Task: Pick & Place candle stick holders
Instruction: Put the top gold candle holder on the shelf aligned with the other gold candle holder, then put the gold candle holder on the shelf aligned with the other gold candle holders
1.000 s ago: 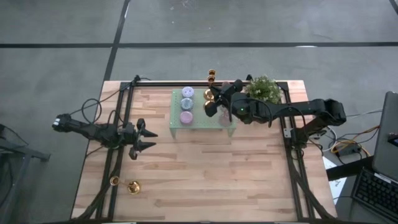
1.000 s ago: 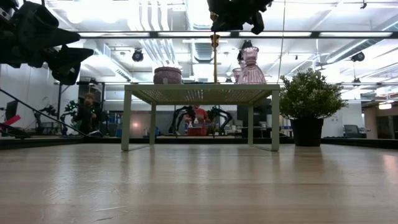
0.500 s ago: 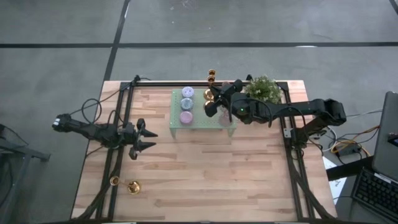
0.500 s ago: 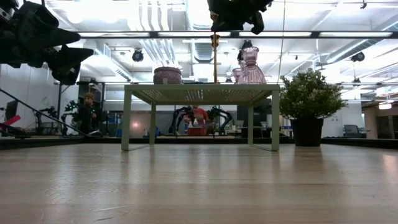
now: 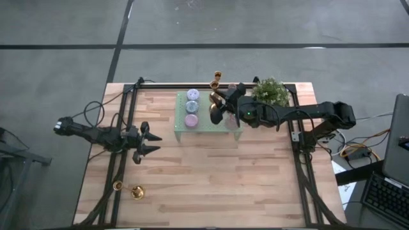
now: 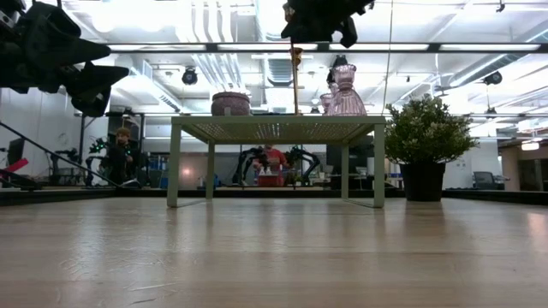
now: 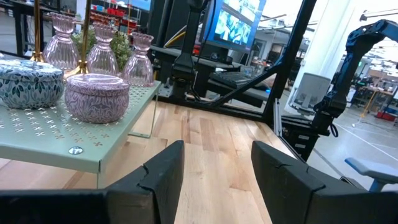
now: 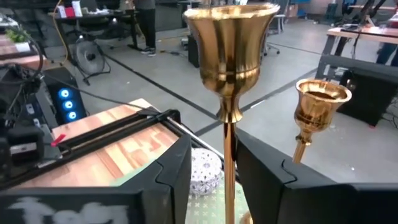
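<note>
A tall gold candle stick holder (image 8: 231,37) stands upright with its base on the green perforated shelf (image 5: 181,131). My right gripper (image 8: 214,149) is open over the shelf's far right part (image 5: 218,103), with one finger on either side of the holder's slim stem (image 8: 227,168) and a gap on one side only. A second gold holder (image 8: 320,102) stands just beyond it. One more gold holder rests on the wood table near its front left corner. My left gripper (image 5: 152,142) is open and empty, left of the shelf.
Three squat pastel candles (image 5: 191,107) sit in a row on the shelf's left part. Pink glass vases (image 6: 345,90) stand on its right part, and a potted plant (image 5: 270,91) stands to the shelf's right. Black frame rails run along the table's sides.
My right gripper has shifted a little toward the table's left, around the tall gold holder.
</note>
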`<act>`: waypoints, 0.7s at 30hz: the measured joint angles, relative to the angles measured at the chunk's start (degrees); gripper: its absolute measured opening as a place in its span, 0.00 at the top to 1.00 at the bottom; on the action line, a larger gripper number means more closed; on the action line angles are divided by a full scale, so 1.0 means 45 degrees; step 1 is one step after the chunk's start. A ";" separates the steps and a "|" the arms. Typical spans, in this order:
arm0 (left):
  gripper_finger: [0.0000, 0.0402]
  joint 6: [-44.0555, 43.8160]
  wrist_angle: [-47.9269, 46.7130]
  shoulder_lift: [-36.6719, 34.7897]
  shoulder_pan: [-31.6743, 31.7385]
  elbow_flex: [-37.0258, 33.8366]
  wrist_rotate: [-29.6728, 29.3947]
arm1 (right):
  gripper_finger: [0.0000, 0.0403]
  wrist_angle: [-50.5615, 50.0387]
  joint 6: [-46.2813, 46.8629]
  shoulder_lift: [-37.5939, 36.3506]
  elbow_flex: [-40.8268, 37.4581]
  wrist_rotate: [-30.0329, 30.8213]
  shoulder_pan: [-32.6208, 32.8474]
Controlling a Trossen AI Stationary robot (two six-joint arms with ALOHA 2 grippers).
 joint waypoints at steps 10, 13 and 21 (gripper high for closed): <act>0.52 0.0000 0.0004 0.0000 -0.0002 0.0000 0.0005 | 0.63 -0.1134 0.0208 -0.0491 -0.0005 0.0017 0.0014; 0.52 0.0000 0.0000 0.0000 -0.0004 0.0000 0.0005 | 0.62 -0.1628 0.0234 -0.0664 -0.0002 0.0019 0.0019; 0.52 0.0000 0.0004 -0.0005 0.0000 0.0000 0.0001 | 0.58 -0.2916 0.0868 -0.0901 -0.0005 0.0007 0.0028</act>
